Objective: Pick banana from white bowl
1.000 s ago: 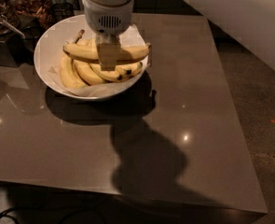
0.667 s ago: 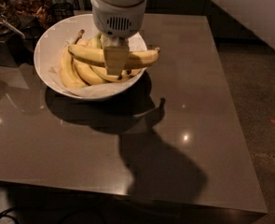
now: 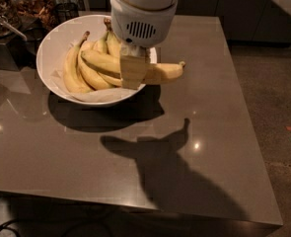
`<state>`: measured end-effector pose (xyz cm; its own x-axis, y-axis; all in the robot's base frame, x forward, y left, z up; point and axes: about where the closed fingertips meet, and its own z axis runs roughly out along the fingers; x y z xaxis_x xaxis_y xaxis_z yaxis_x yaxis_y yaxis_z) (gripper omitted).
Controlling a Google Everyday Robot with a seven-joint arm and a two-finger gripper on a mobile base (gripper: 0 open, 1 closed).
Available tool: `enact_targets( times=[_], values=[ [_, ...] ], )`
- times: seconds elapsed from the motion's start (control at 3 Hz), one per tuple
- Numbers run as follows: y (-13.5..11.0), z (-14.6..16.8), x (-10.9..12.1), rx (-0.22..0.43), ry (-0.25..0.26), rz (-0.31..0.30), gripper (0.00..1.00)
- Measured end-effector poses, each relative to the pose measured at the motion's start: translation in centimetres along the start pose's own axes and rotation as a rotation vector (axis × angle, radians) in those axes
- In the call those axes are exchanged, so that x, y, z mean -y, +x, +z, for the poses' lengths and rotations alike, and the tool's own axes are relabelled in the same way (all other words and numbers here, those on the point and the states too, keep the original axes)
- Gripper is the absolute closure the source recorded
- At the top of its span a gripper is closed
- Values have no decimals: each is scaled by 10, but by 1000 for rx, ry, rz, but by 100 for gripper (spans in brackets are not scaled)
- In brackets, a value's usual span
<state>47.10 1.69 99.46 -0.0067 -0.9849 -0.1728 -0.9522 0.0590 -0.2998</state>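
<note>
Since 0.7 s ago the gripper (image 3: pixel 134 78) has been raised and shifted right, and the banana (image 3: pixel 167 72) has been carried w/ it. The banana's right tip, earlier about level w/ the rim, is now seen out past the right rim of the white bowl (image 3: pixel 45 53).

The gripper is placed at top centre, below a white vented wrist. Its fingers are closed on the banana approx. halfway along. The banana is held roughly level, left end over the bowl, right end over the table (image 3: pixel 219 132). Whether the left end touches the fruit below cannot be told.

Inside the bowl a crinkled paper lining (image 3: pixel 103 97) is seen, and on it a bunch (image 3: pixel 78 73) of other yellow bananas, stems toward the far side. The bowl is set at the far left of the grey-brown table.

A dark shadow (image 3: pixel 160 157) of arm & banana is cast on the near tabletop. Far left, beyond the bowl, dark containers (image 3: pixel 34 6) w/ brownish contents are crowded.
</note>
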Motion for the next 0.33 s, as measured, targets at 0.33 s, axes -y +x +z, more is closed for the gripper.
enact_targets(
  times=[0.33],
  values=[
    [0, 0, 0, 1, 1, 1, 100]
  ],
)
